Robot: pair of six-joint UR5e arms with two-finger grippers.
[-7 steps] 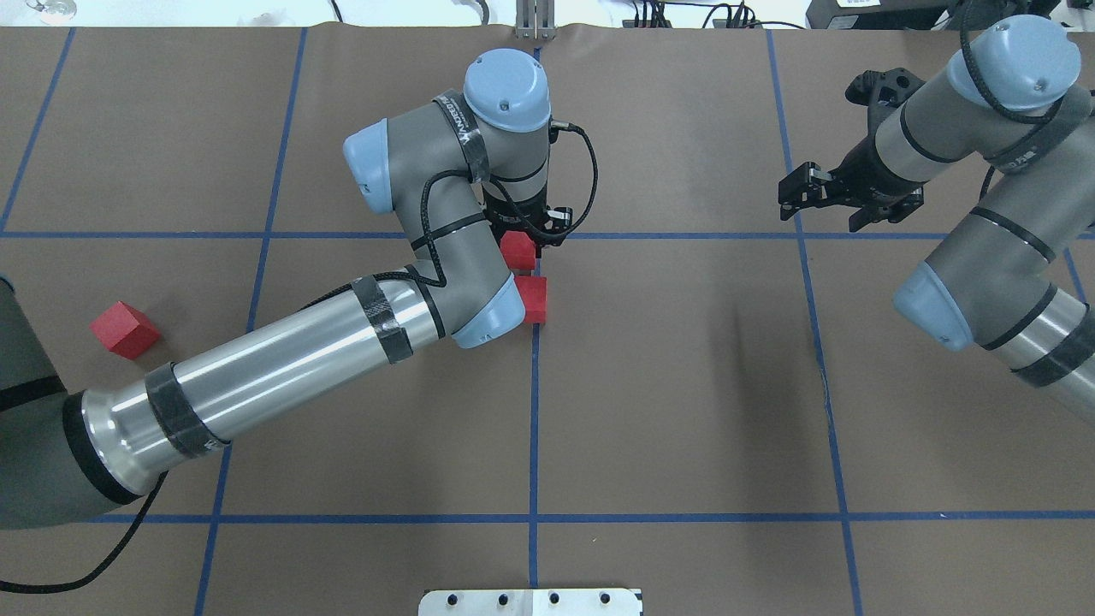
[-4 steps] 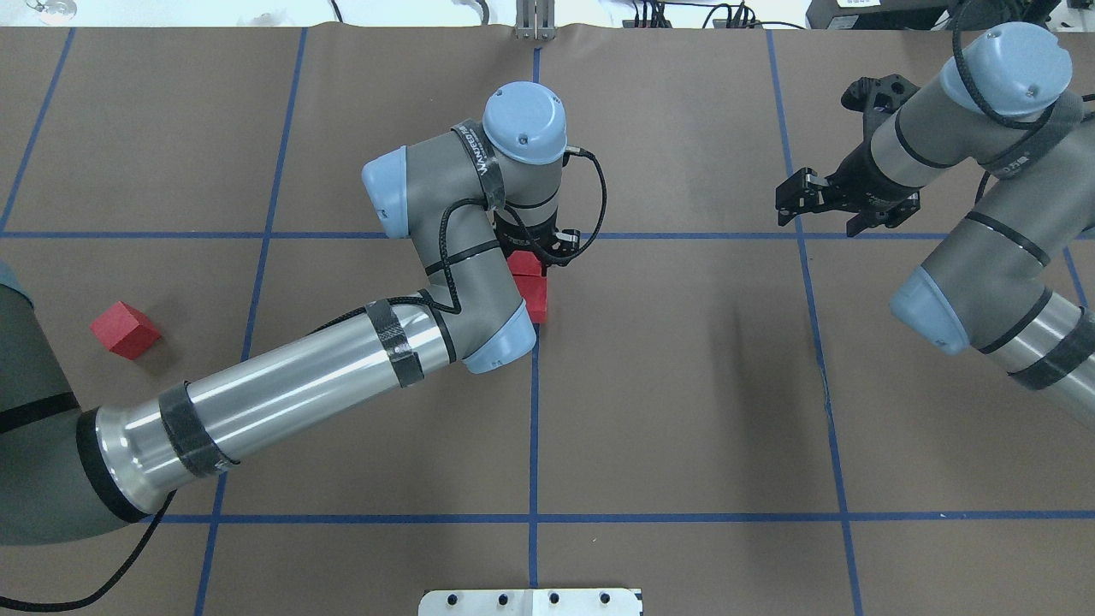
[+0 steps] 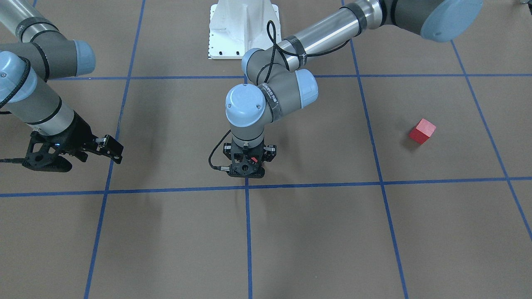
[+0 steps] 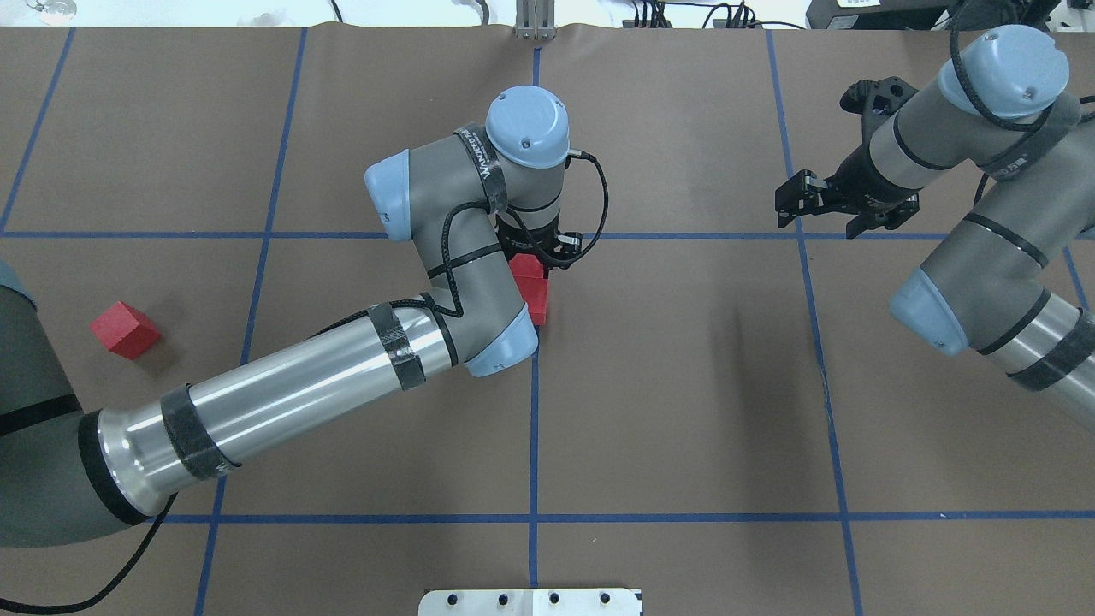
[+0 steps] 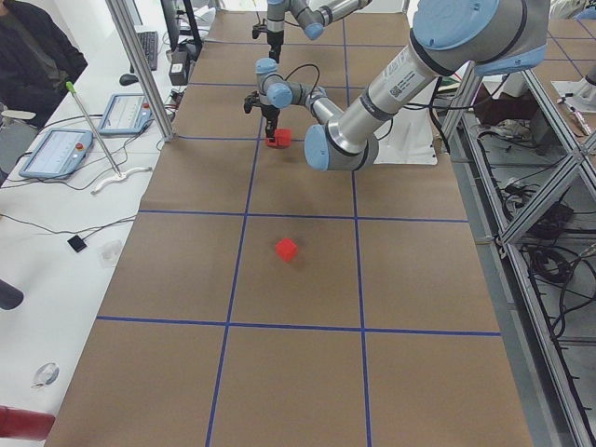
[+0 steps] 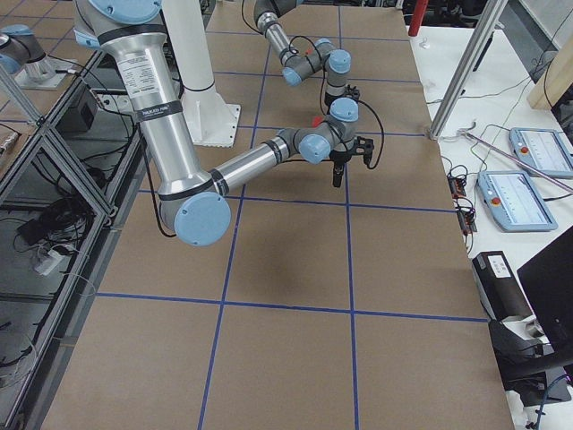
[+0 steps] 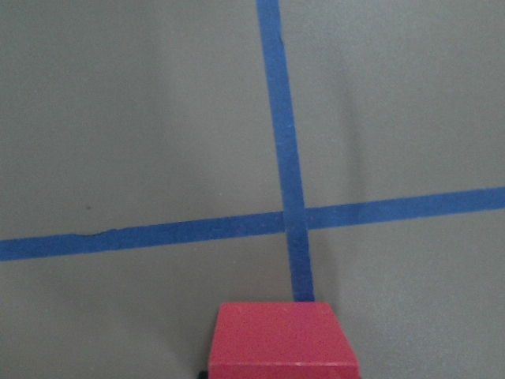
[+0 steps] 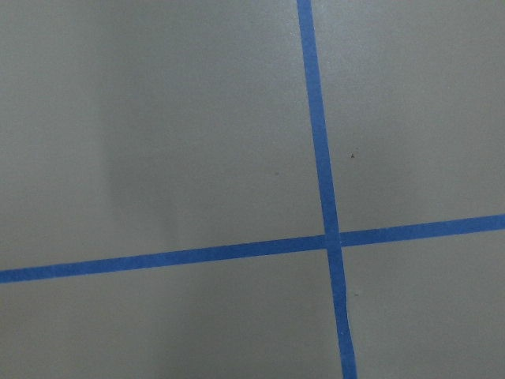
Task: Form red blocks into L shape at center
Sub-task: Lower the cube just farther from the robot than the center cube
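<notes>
My left gripper [image 4: 537, 250] hangs over the center [image 4: 534, 385], where the middle tape line meets a cross line. It is shut on a red block [image 4: 528, 266], which fills the bottom of the left wrist view as a red block [image 7: 280, 341]. A second red block [image 4: 539, 301] lies right against it on the near side, partly hidden under my left arm. The third red block [image 4: 126, 329] lies alone far to the left, also seen as a red block [image 3: 422, 131]. My right gripper [image 4: 828, 208] hovers open over the floor at the right, holding nothing.
The white robot base [image 3: 243, 29] stands at the near edge of the table. Blue tape lines [image 8: 323, 237] divide the brown floor into squares. In the left side view a person [image 5: 33, 51] sits beside tablets on a side bench.
My left gripper has carried its red block a little toward the second block, which was already close beside it. The right arm shifted slightly.
</notes>
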